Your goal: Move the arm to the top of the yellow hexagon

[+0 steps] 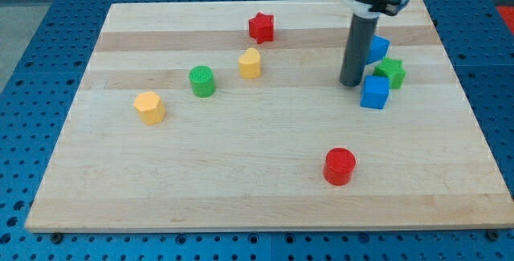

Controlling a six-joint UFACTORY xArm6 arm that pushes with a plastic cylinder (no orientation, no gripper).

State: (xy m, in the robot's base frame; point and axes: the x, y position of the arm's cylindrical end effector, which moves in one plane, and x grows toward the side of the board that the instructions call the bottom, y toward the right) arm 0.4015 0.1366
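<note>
The yellow hexagon point(149, 107) lies on the wooden board point(241, 181) at the view's left. My tip point(351, 83) stands far to its right, just left of a blue cube point(375, 92). The rod rises straight up from the tip to the arm at the view's top. A second yellow block point(250, 63), rounded on top, lies near the middle top.
A green cylinder point(201, 80) sits between the two yellow blocks. A red star point(261, 27) lies at the top middle. A green star point(390, 72) and another blue block point(378, 49) lie right of the rod. A red cylinder point(340, 166) sits at the lower right.
</note>
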